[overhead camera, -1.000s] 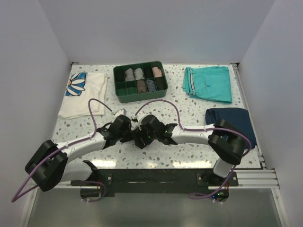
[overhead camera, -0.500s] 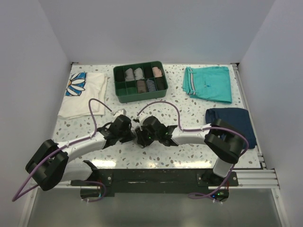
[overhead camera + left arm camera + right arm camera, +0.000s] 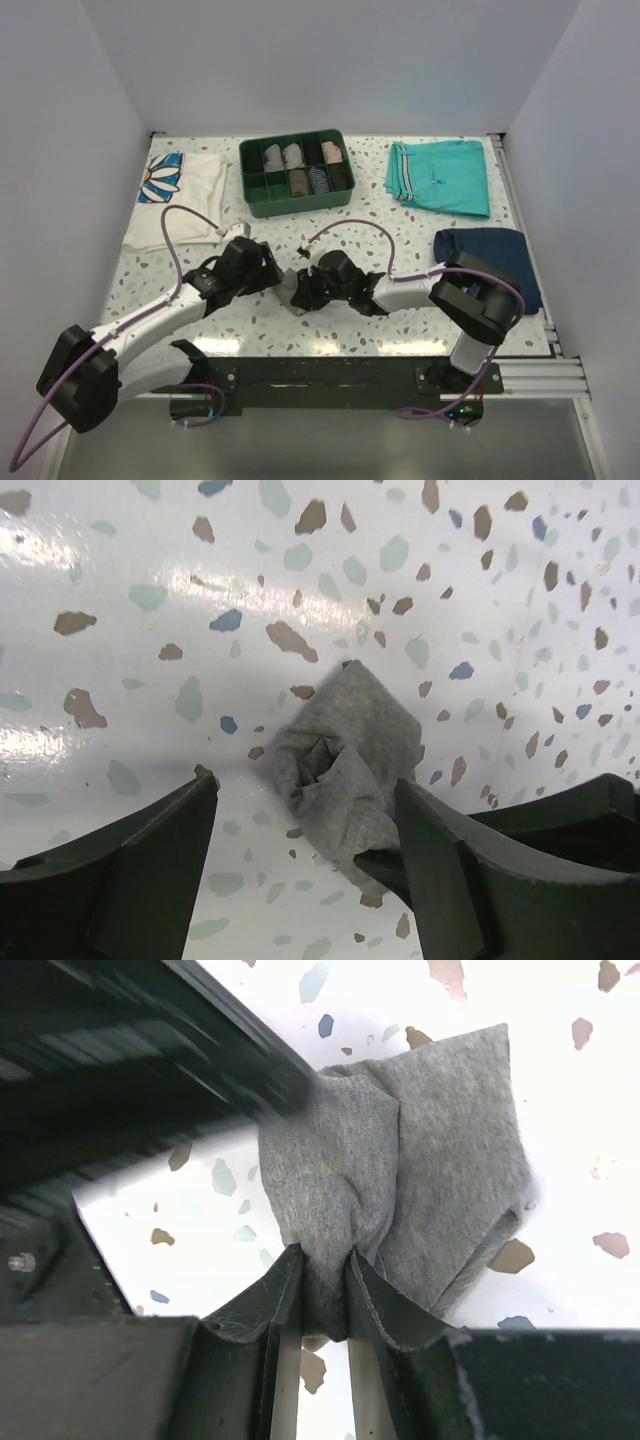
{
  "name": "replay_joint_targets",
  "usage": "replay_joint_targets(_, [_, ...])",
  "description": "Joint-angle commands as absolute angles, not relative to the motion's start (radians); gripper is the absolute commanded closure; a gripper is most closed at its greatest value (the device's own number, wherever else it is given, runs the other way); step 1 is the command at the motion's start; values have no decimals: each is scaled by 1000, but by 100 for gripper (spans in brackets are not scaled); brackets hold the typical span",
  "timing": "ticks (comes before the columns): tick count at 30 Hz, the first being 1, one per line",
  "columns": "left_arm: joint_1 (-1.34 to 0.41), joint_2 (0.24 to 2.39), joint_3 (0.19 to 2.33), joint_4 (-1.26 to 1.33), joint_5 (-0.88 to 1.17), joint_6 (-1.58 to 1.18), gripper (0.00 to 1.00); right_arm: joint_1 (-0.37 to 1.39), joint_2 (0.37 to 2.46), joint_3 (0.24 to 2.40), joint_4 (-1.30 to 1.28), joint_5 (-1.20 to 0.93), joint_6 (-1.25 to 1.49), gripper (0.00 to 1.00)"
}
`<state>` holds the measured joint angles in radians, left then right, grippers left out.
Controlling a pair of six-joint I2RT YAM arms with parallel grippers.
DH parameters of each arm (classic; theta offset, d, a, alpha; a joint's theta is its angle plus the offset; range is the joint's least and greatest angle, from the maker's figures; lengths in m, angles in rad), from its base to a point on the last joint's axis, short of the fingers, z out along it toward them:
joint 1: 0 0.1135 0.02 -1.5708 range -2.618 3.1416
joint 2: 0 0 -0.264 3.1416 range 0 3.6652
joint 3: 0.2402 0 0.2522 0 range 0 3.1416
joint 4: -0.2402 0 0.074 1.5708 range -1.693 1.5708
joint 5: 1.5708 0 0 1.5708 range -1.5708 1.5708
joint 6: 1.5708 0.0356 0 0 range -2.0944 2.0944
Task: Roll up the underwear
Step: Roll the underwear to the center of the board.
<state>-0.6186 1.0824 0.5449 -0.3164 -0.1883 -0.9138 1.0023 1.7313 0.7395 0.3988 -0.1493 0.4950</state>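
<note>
Along the top of the overhead frame, on the speckled table [image 3: 400,225]: a white daisy-print shirt [image 3: 175,200] at upper left, a green divided tray [image 3: 290,207] of rolled items at centre, teal shorts [image 3: 440,177] at upper right, and a navy folded garment [image 3: 495,255] just below them at the right edge. All well apart from the work in the lower centre.

There, the underwear [image 3: 345,755]: from above mostly hidden under the black wrist of the right arm, only a grey scrap showing. Clearer in the left wrist view, mid-frame, lying on the table, loosely rolled with a whorl at its left end.

Right arm stretched low from lower right toward centre. Right gripper [image 3: 318,1282] closed nearly all the way, pinching a fold of the grey cloth between its fingers.

Left arm reaching in from lower left. Left gripper [image 3: 300,785] spread wide, holding nothing, one finger on each side of the bundle. Finger at frame right just beside the cloth; touching or not, cannot tell.
</note>
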Motion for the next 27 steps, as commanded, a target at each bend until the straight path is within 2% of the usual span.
replay_joint_targets(1, [-589,1026,592,-339,-229,-868,23,944,1729,637,466,-247,629,87])
replay_joint_targets(11, [-580,1048,512,-164,-82,-828,21,842,1747,586,591,-388,775,87])
replay_joint_targets(16, [-581,1109,463,-16,56,-779,20,816,1785,621,558,-446,784,87])
replay_joint_targets(23, [-580,1207,402,118,115,-807,19,811,1802,635,525,-451,776,86])
replay_joint_targets(27, [-578,1233,391,155,117,-810,25,811,1801,647,482,-442,747,86])
